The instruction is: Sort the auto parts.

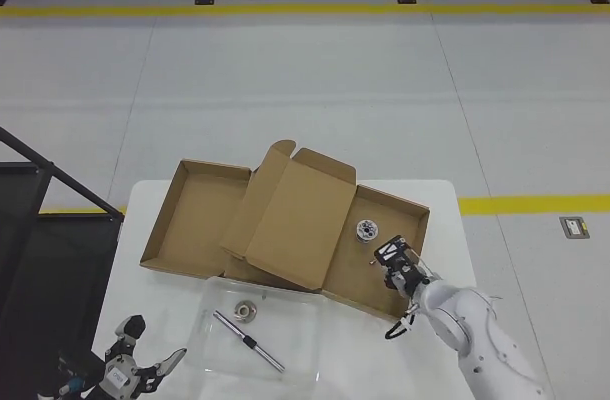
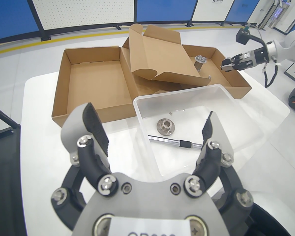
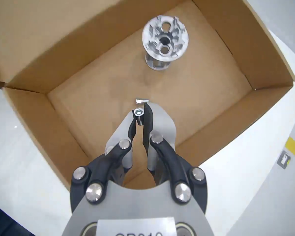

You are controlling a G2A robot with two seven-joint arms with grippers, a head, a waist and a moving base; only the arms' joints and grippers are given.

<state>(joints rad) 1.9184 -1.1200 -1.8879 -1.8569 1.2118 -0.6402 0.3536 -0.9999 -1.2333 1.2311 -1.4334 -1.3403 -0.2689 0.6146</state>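
Right gripper (image 3: 140, 117), clamped on small bolt (image 3: 139, 113), above cardboard box (image 3: 236, 37).
Left gripper (image 2: 150, 114): jaws apart, low, just short of clear tray (image 2: 177, 92).

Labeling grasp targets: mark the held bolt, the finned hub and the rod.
held bolt (image 3: 138, 111), right wrist view, on its socket head.
finned hub (image 3: 165, 39), right wrist view, centre of its top face.
rod (image 2: 167, 140), left wrist view, on its chrome shaft.
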